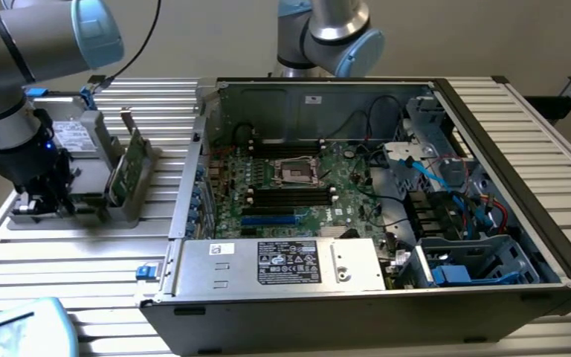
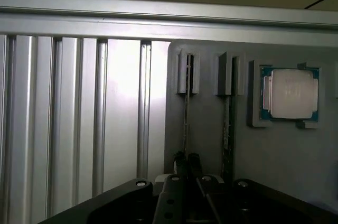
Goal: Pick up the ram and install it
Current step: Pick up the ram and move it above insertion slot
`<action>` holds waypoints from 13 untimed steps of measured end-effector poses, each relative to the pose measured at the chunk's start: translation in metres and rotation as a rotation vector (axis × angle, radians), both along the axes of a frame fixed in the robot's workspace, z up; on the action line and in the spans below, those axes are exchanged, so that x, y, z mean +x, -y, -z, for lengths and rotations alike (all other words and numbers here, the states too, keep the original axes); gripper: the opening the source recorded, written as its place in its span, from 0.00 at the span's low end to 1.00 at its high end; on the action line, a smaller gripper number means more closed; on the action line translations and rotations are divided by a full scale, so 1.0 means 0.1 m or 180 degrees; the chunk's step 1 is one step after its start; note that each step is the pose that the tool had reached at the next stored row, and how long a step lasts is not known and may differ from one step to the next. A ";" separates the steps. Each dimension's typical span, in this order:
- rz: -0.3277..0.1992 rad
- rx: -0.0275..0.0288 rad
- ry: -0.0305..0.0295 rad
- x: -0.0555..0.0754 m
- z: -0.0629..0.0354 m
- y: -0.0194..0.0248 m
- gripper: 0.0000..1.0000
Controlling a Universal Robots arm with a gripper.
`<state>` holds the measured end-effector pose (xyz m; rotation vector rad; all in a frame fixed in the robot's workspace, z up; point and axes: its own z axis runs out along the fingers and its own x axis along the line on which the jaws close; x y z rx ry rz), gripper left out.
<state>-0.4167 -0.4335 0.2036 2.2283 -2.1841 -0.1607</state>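
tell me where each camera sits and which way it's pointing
Exterior view: off the arm, raised, looking down on the open pc case and slatted table; the arm and gripper stand at the exterior view's left.
Wrist view: on the wrist, looking along the gripper onto the grey holder and the cpu in it.
Both show the gripper, the grey holder and the slatted table.

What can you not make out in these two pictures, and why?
- Wrist view: the ram stick stands edge-on in its gray holder, so chips and label are hidden.
- Exterior view: the gripper blocks the slot beneath it.
- Exterior view: the print on the power supply label is too small.
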 end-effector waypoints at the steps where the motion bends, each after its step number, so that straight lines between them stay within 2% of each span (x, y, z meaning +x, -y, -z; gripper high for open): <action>1: 0.0000 0.0000 -0.0003 0.00 -0.005 0.000 0.13; 9: 0.0000 0.0000 -0.0030 0.03 -0.041 0.000 0.13; 13: 0.0000 0.0001 -0.0053 0.05 -0.069 0.001 0.13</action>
